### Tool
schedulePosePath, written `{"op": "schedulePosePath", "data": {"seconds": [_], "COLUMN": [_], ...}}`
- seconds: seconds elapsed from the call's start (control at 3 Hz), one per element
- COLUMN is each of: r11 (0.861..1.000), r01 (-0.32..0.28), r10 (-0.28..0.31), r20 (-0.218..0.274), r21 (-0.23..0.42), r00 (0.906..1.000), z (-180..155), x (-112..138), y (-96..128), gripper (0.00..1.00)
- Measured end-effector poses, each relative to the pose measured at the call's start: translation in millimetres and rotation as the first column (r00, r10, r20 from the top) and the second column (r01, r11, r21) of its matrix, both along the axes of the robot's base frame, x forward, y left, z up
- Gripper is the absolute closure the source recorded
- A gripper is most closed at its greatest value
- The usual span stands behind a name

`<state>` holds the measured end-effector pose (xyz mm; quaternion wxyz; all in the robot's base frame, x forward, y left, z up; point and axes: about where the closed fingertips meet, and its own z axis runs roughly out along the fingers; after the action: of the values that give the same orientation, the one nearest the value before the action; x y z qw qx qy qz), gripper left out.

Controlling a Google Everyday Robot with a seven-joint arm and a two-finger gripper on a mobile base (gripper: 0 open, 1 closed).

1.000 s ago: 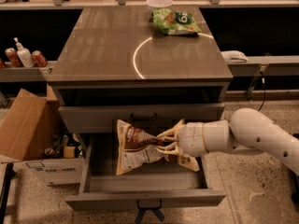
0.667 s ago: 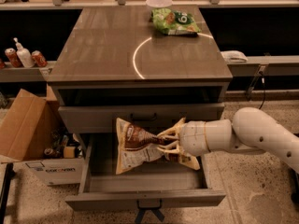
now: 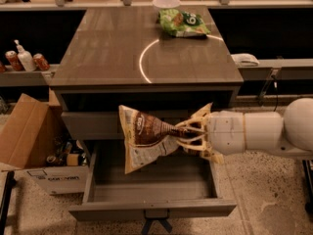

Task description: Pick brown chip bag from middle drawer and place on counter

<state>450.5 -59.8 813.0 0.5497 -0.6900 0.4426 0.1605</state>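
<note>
Clearly the end effector (image 3: 185,135) is clamped on the bag (image 3: 145,137); its tan fingers (image 3: 195,124) pinch the right side, and the foil bunches to a waist there, so the grip looks firm. The bag hangs sideways over the open drawer (image 3: 151,210), its top corner across the closed drawer face above; I judge it held high so that it can pass that face and the bench (image 3: 107,53) edge on its way up. The arm reaches in from the right, which leaves the near part of the bench free as a landing spot; a green bag (image 3: 183,23) and a pale bowl (image 3: 166,3) sit at the far edge, well apart from it.

Some things stay unclear; the fingertips vanish into the crumpled foil, so how deep they bite is hidden; whether the bag's lower corner clears the drawer floor I cannot tell; the arm is cut off at the right edge; the label print is unreadable.
</note>
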Motion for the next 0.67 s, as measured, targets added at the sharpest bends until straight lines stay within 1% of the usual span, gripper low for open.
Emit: {"op": "schedulePosePath", "data": {"seconds": [0.33, 0.67], "r11": [1.000, 1.000], "r01": [0.007, 0.007], "r10": [-0.005, -0.005], "r20": [0.108, 0.116], "r21": [-0.022, -0.017], "r00": [0.9942, 0.9933], "z": [57.6, 60.4], "x": [-9.2, -7.5], "y": [-12.6, -11.8], "gripper": [1.00, 1.00]}}
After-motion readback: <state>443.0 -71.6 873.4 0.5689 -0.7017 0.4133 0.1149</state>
